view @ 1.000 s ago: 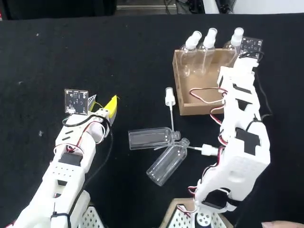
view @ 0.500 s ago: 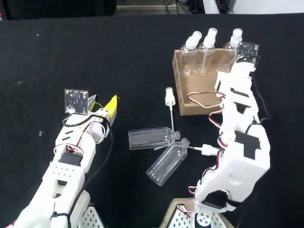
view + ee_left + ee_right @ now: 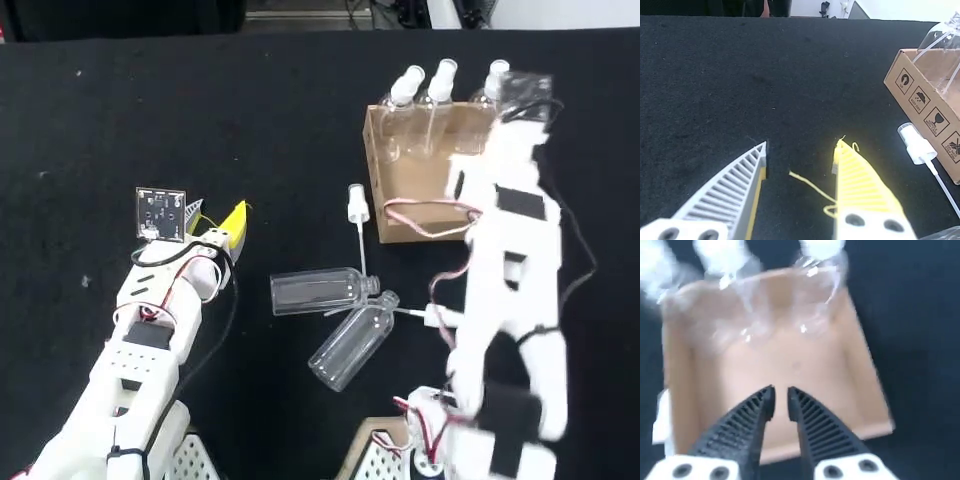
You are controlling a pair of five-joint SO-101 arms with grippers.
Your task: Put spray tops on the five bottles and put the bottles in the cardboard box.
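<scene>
The left arm [image 3: 150,330] lies over the near left of the black table [image 3: 150,100]. The left gripper [image 3: 215,213] has its jaws part open, one finger yellow and the other grey-white, with nothing between them. In its wrist view the left gripper [image 3: 802,147] frames bare table [image 3: 740,75], with the box and a spray top at the right.

Near the middle lie two clear plastic bottles, both without tops. One bottle [image 3: 320,290] lies on its side with its neck pointing right. The second bottle [image 3: 355,342] lies slanted just nearer, its neck close to the first one's neck. A white spray top [image 3: 357,205] [image 3: 915,142] lies just left of the box, its thin tube running toward the first bottle's neck. Another spray top [image 3: 435,316] lies right of the slanted bottle, beside the right arm [image 3: 505,230].

The cardboard box [image 3: 375,180] [image 3: 925,100] sits at the far right. It is brown and shallow, with its top open. Three clear bottles [image 3: 432,120] with white spray tops lean against its far wall in a row.

The right arm stretches from the near edge over the box. The right gripper [image 3: 780,390] hangs above the box floor [image 3: 805,365]. Its dark fingers are almost together, with a slim gap at the tips, and they hold nothing. The three bottles [image 3: 815,295] lie beyond the fingertips.
</scene>
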